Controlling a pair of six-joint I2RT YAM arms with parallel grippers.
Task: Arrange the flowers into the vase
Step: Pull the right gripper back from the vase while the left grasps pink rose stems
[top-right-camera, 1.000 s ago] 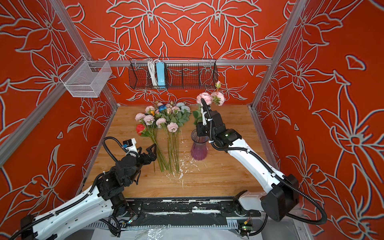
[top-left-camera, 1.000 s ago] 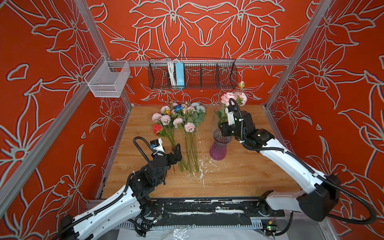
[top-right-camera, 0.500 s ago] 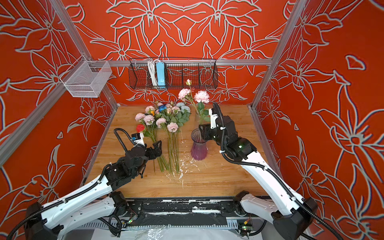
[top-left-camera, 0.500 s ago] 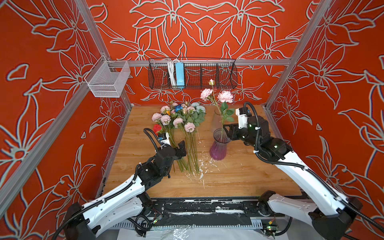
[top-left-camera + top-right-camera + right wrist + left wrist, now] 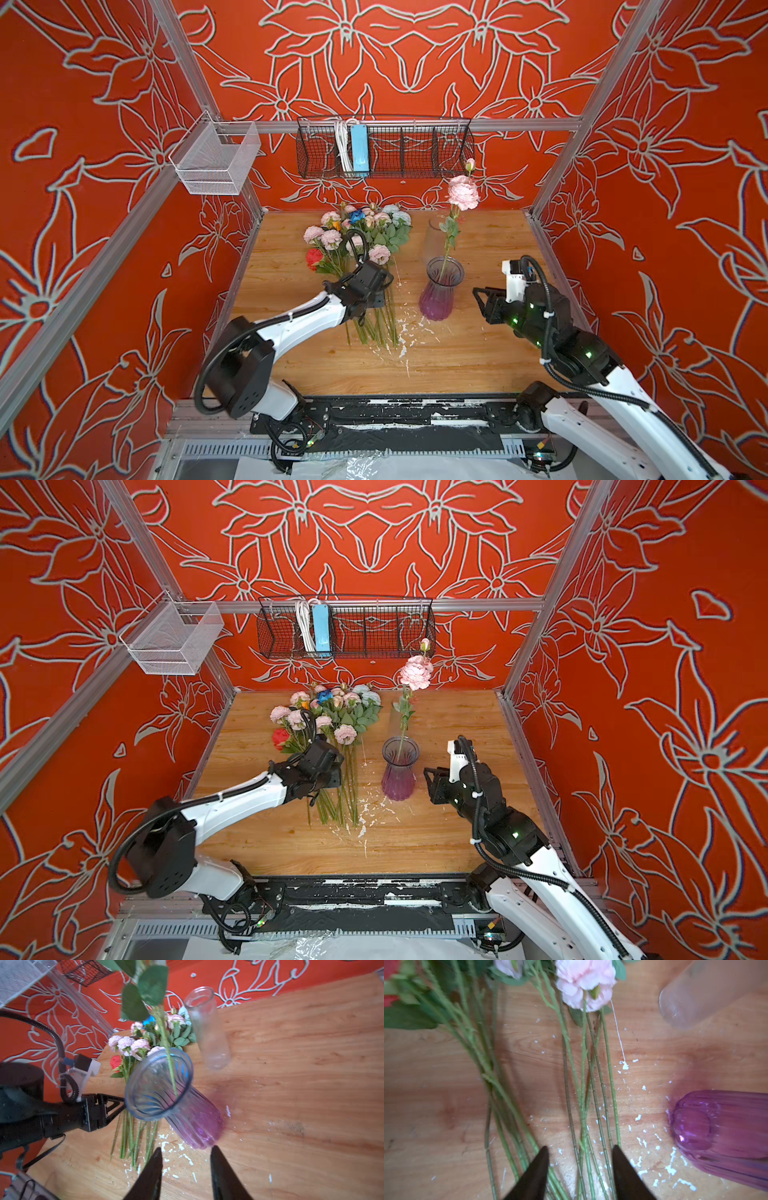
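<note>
One pink peony (image 5: 463,193) stands in the purple vase (image 5: 439,297).
Left pincer (image 5: 579,1150) gapes astride loose flower stems (image 5: 584,1064) on the counter (image 5: 478,357); right pincer (image 5: 185,1150) released, empty, beside the vase.

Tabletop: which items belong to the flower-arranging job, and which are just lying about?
Job: purple vase, pink peony standing in it, loose flowers beside it.
Lying about: clear glass cylinder, white flecks.
</note>
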